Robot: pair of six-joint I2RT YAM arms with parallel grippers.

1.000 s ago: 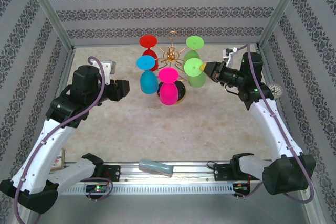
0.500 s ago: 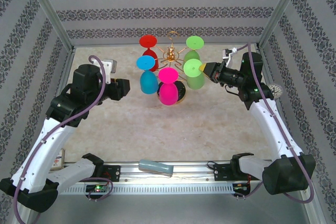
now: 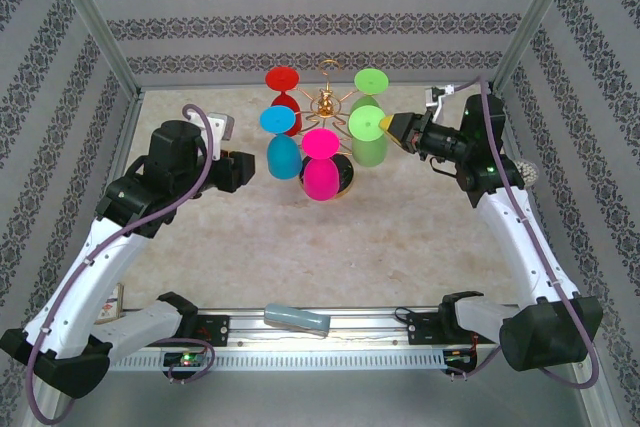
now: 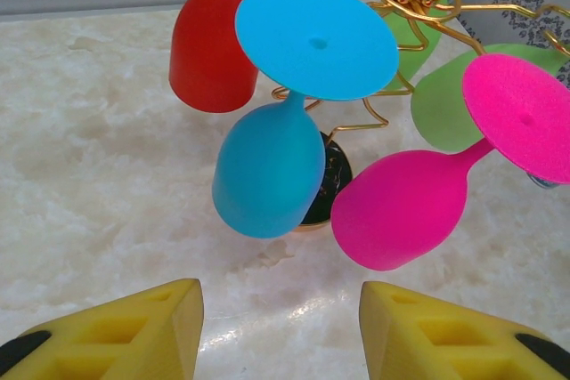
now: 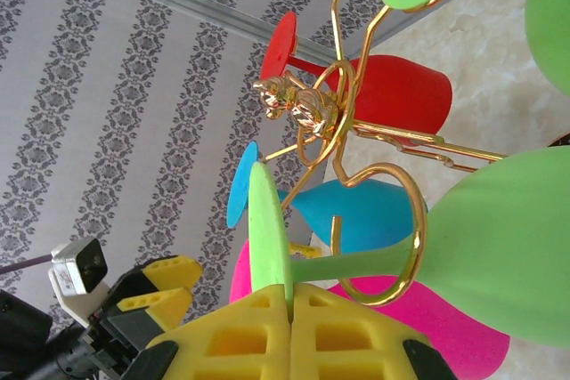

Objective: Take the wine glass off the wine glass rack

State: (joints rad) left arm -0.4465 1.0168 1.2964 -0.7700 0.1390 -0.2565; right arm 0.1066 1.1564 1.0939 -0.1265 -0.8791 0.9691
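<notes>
The gold wine glass rack [image 3: 327, 102] stands at the back middle of the table, with several coloured glasses hanging upside down from it. My right gripper [image 3: 392, 125] is shut on the rim of the flat foot of a green wine glass [image 3: 367, 124]. In the right wrist view the yellow fingertips [image 5: 289, 295] pinch that foot [image 5: 267, 220], and the glass's stem runs through a gold loop of the rack [image 5: 294, 104]. My left gripper [image 3: 245, 169] is open and holds nothing, a little left of the blue glass [image 3: 282, 155]. Its open jaws [image 4: 280, 327] face the blue glass [image 4: 267, 166] and the pink glass [image 4: 401, 211].
A red glass [image 3: 283, 97], a pink glass [image 3: 320, 175] and a second green glass [image 3: 370, 82] also hang on the rack, above its black base [image 4: 328, 175]. Patterned walls enclose the table on three sides. A grey-blue object [image 3: 297, 319] lies on the front rail.
My left arm has moved right, closer to the blue glass. The right gripper has shifted slightly up and back, still pinching the green glass's foot.
</notes>
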